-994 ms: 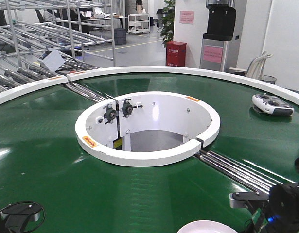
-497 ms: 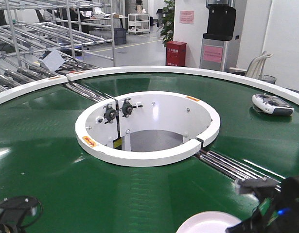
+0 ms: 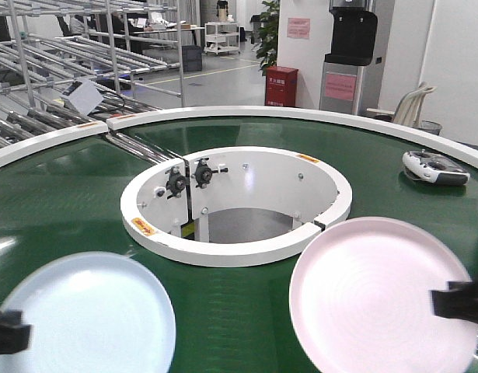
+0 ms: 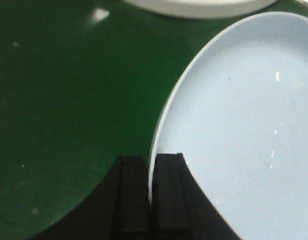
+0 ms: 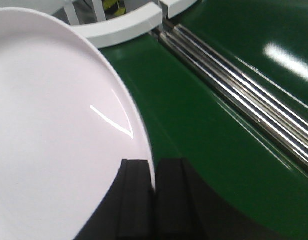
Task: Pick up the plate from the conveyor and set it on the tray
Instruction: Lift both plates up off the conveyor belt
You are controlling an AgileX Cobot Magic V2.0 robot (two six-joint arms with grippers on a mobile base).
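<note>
Grab looks done: left gripper (image 4: 150,167) clamped on blue plate (image 3: 91,311) rim, right gripper (image 5: 154,170) clamped on pink plate (image 3: 371,295) rim, both apparently lifted off conveyor (image 3: 239,311). Placing not yet done; tray not in view.

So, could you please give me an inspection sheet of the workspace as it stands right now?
Surface: glossy dark green ring-shaped conveyor belt with a white-rimmed round central opening and steel rollers at a seam.
Job's things: round pale blue plate and round pale pink plate, each gripped at its rim; tray not in view.
Clutter: white-grey handheld controller lying on the belt, far right.
Grippers: left gripper shut on the blue plate; right gripper shut on the pink plate.
Cables: black cable by the white box at the rollers, upper left.
Surroundings: metal roller racks, red cabinet, grey machine with black top.
</note>
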